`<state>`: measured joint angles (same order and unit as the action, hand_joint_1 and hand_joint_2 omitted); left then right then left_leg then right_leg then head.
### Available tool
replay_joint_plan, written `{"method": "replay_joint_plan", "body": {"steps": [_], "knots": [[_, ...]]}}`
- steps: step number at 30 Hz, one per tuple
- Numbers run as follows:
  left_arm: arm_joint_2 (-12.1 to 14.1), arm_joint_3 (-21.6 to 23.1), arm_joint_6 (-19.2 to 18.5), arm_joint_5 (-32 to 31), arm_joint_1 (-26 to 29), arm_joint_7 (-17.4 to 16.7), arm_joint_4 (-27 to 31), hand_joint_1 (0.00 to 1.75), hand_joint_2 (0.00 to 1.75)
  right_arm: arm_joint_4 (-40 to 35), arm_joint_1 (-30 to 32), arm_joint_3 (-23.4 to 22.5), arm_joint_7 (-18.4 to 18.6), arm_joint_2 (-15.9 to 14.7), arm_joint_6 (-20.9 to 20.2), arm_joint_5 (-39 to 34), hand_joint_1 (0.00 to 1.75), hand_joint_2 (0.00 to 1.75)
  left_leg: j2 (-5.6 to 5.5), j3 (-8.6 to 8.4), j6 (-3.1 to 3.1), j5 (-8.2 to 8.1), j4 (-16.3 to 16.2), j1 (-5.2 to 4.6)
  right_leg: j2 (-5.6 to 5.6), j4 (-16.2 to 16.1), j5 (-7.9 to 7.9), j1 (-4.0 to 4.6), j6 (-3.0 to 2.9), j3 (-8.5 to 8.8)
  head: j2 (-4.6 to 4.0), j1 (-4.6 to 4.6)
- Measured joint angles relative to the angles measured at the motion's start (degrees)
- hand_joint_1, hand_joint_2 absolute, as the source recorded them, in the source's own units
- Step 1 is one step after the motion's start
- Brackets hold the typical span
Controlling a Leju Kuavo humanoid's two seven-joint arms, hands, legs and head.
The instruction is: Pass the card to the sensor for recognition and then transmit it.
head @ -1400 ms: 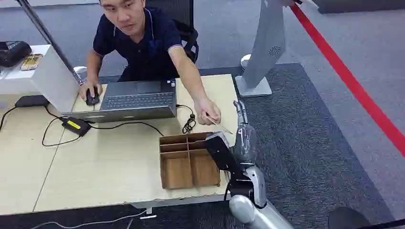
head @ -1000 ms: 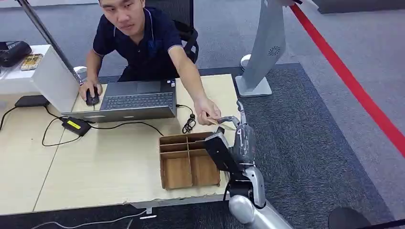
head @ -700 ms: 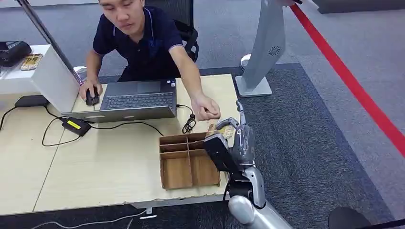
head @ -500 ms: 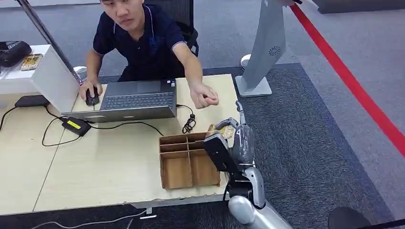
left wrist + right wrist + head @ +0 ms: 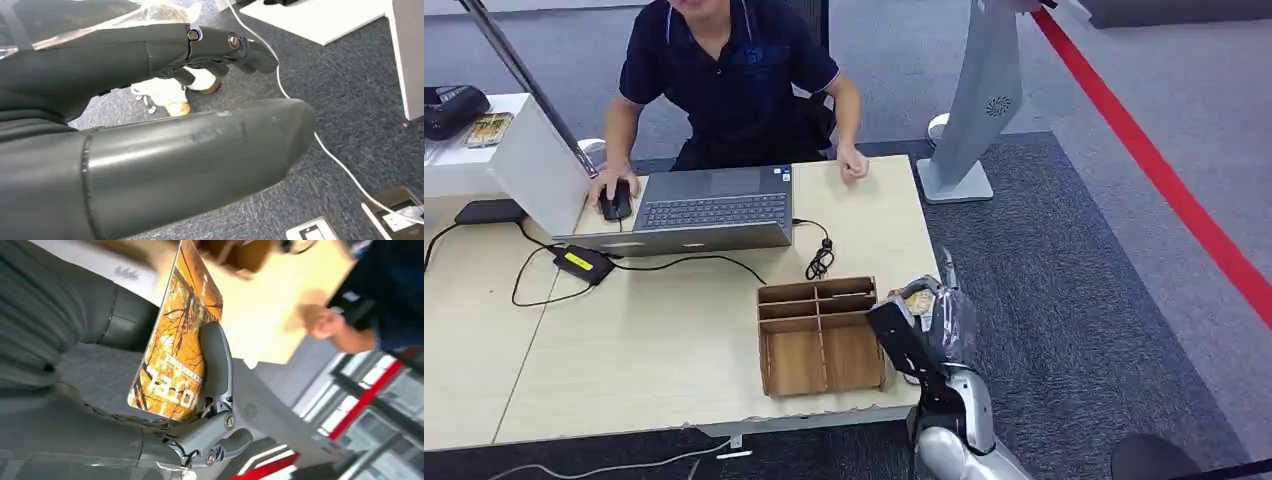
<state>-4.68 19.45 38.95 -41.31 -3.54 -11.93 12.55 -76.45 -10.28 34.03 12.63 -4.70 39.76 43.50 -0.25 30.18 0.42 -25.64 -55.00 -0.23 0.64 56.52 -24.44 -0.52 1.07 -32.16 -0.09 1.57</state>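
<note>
Beside the tabletop [image 5: 674,330] with its wooden organizer [image 5: 819,335], an orange card [image 5: 177,347] is pinched in the right hand [image 5: 929,315], the left hand's [image 5: 150,115] fingers extended, nothing held.

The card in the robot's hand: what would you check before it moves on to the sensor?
1. Card held by the right hand: ok, a finger presses across its face.
2. Grip firm enough for travel: cannot tell.
3. Person's hand away from the card: ok, it rests at the table's far edge.
4. Wooden organizer apart from the hand: cannot tell, they sit very close.
5. Sensor's position: cannot tell.
6. Left hand carrying nothing: ok.
</note>
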Motion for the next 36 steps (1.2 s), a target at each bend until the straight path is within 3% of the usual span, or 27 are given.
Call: {"method": "replay_joint_plan", "body": {"steps": [9,17,27,36], "knots": [[0.0,0.9,0.0,0.8,0.0,-0.4,0.0,0.0,0.0,4.2,3.7,-5.8,0.0,-1.0,0.0,0.9,1.75,1.75,0.0,0.02,0.01,0.0,0.0,0.0,0.0,0.0,0.0,0.0,0.0,-0.01,0.0,0.0],[0.0,1.3,0.1,1.2,0.0,-0.6,0.0,0.0,0.0,7.2,4.6,-8.2,-0.1,-1.2,0.0,2.1,1.75,1.75,0.0,0.02,0.01,0.0,0.0,0.0,0.0,0.0,0.0,0.0,0.0,-0.01,0.0,0.0],[0.0,1.4,0.2,1.8,0.0,-0.7,0.0,0.0,0.0,9.9,4.5,-7.8,0.0,-0.4,0.0,2.0,1.75,1.75,0.0,0.05,0.01,0.0,0.0,0.0,0.0,0.0,0.0,0.0,0.0,-0.01,0.0,0.0],[0.0,1.4,0.2,2.4,-0.2,-0.6,0.0,0.0,0.0,12.6,2.9,-3.9,0.2,1.1,-0.1,0.3,1.75,1.75,0.0,0.05,0.0,0.0,0.0,0.01,0.0,0.0,0.0,0.01,0.0,-0.01,0.0,0.0]]}}
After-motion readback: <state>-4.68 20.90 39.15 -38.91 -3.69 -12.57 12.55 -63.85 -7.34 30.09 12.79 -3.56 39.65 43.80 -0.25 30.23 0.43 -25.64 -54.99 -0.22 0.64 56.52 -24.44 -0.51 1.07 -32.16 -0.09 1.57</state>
